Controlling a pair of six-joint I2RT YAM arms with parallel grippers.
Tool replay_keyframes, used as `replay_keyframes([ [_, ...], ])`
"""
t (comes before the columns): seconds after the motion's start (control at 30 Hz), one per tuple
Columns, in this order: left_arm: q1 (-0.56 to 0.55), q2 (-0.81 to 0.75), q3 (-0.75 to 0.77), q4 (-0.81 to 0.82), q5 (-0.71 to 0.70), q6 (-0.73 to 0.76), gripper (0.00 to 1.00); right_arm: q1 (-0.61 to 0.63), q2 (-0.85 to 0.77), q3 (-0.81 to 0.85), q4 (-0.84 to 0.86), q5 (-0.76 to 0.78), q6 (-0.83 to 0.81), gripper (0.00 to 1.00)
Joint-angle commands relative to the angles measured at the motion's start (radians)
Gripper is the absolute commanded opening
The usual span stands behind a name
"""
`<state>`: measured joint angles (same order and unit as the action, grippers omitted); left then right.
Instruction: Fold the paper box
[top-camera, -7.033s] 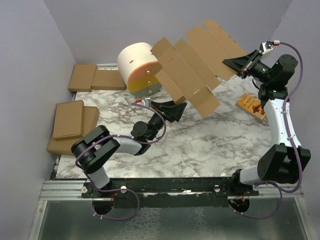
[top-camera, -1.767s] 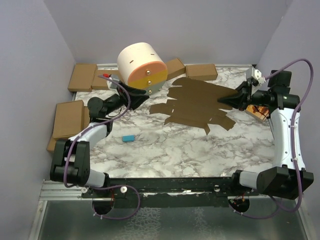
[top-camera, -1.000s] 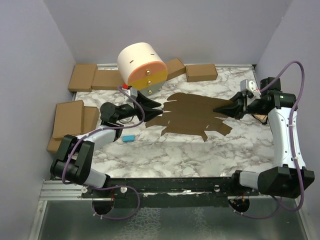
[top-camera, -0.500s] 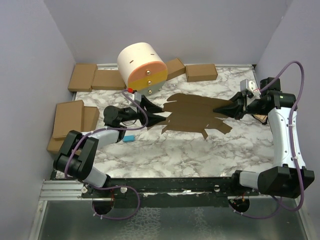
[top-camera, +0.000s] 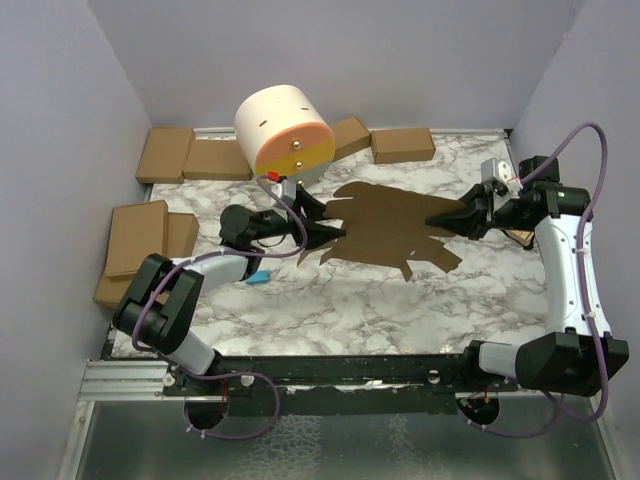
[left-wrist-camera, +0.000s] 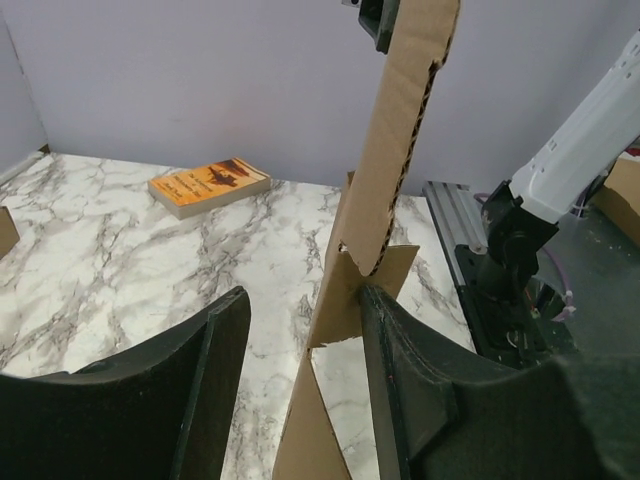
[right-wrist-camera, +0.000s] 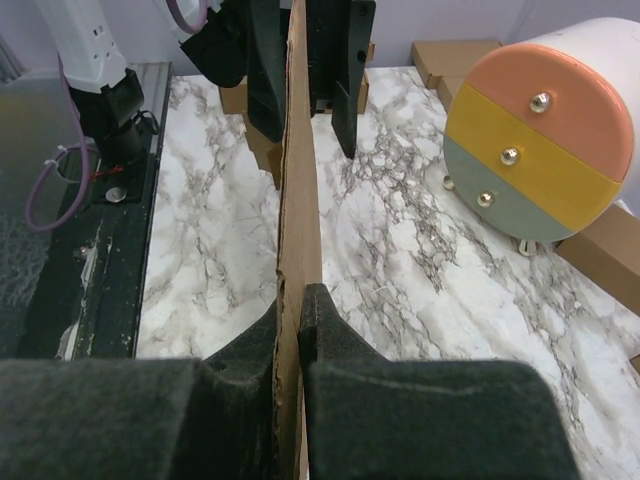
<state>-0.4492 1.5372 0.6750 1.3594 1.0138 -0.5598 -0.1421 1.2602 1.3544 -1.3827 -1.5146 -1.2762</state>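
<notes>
The paper box (top-camera: 385, 225) is a flat brown die-cut sheet, held edge-on a little above the marble table (top-camera: 330, 310). My right gripper (top-camera: 440, 214) is shut on its right edge; in the right wrist view both pads (right-wrist-camera: 320, 320) press the cardboard (right-wrist-camera: 298, 200). My left gripper (top-camera: 325, 232) is open at the sheet's left edge. In the left wrist view the sheet (left-wrist-camera: 345, 320) stands between the two fingers (left-wrist-camera: 215, 350), resting against the right one and apart from the left one.
A white cylinder with an orange, yellow and grey face (top-camera: 283, 130) stands at the back. Ready-made brown boxes lie at the back (top-camera: 403, 145) and in stacks at the left (top-camera: 140, 240). A small blue piece (top-camera: 257, 277) lies under the left arm. An orange booklet (left-wrist-camera: 208, 186) lies behind the right arm.
My left gripper has reached rightward to the sheet's left edge and its jaws have narrowed around it. The right gripper has moved across and down, holding the sheet.
</notes>
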Motion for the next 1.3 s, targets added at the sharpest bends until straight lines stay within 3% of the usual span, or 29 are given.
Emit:
replay_keyframes([
  [0.0, -0.022, 0.027, 0.049, -0.012, -0.036, 0.03, 0.5, 0.013, -0.018, -0.014, 0.029, -0.065, 0.018, 0.01],
  [0.17, -0.043, 0.054, 0.077, 0.0, -0.024, 0.006, 0.4, 0.018, -0.019, -0.018, 0.033, -0.065, 0.021, 0.01],
  [0.3, -0.045, 0.088, 0.095, 0.095, 0.019, -0.081, 0.02, 0.018, -0.021, -0.02, 0.036, -0.061, 0.025, 0.01],
  [0.53, -0.038, 0.079, 0.088, 0.116, 0.031, -0.094, 0.0, 0.018, -0.027, -0.023, 0.053, -0.062, 0.047, 0.01],
  [0.63, -0.012, 0.043, 0.05, 0.123, -0.003, -0.093, 0.33, 0.018, -0.025, -0.02, 0.1, -0.067, 0.116, 0.01],
  [0.8, 0.13, -0.064, -0.118, 0.347, -0.1, -0.235, 0.65, 0.018, -0.016, -0.012, 0.185, -0.055, 0.231, 0.01],
  [0.87, 0.192, -0.098, -0.149, 0.419, -0.109, -0.309, 0.72, 0.018, -0.009, -0.01, 0.193, -0.047, 0.237, 0.01],
  [1.1, 0.198, -0.171, -0.076, 0.366, -0.092, -0.333, 0.94, 0.018, 0.002, -0.011, 0.196, -0.038, 0.235, 0.01],
  [1.27, 0.154, -0.183, -0.002, 0.243, -0.066, -0.293, 0.99, 0.018, 0.003, -0.013, 0.204, -0.036, 0.242, 0.01],
])
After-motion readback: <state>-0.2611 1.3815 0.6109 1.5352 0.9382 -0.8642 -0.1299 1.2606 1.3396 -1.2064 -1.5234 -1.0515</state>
